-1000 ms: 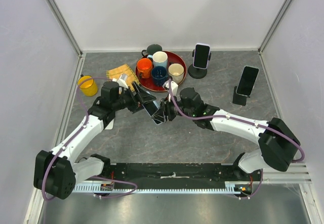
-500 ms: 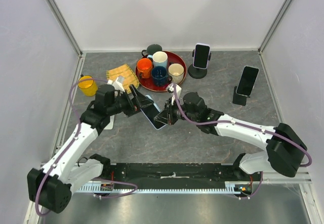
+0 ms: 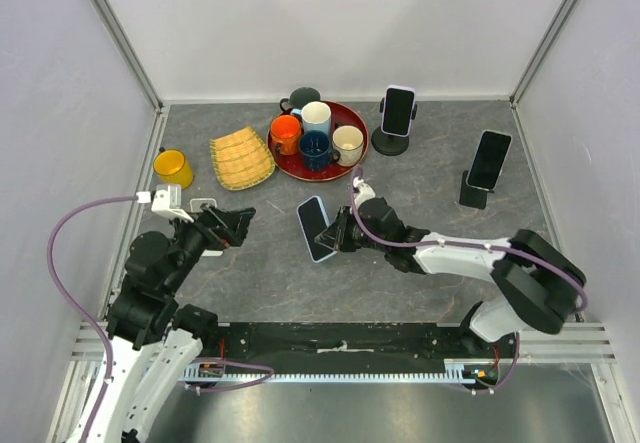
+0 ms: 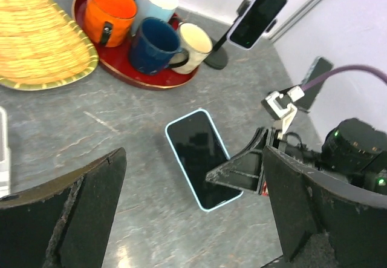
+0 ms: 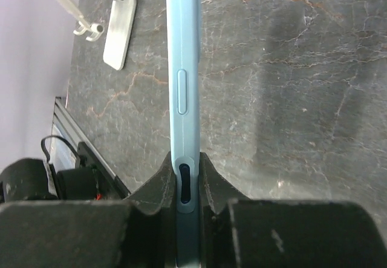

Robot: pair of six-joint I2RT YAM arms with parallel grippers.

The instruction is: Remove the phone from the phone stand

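Gripping the light-blue phone point(image 3: 316, 229) with the right gripper point(image 3: 337, 235), in the air above the table point(image 3: 430, 178). Left gripper point(image 3: 228, 225) spread wide, empty.

no text, brand, number or sign can be read in any of the views. the phone point(image 4: 202, 159) held face up shows only a dark, blank screen, and nothing legible is printed along its light blue edge.
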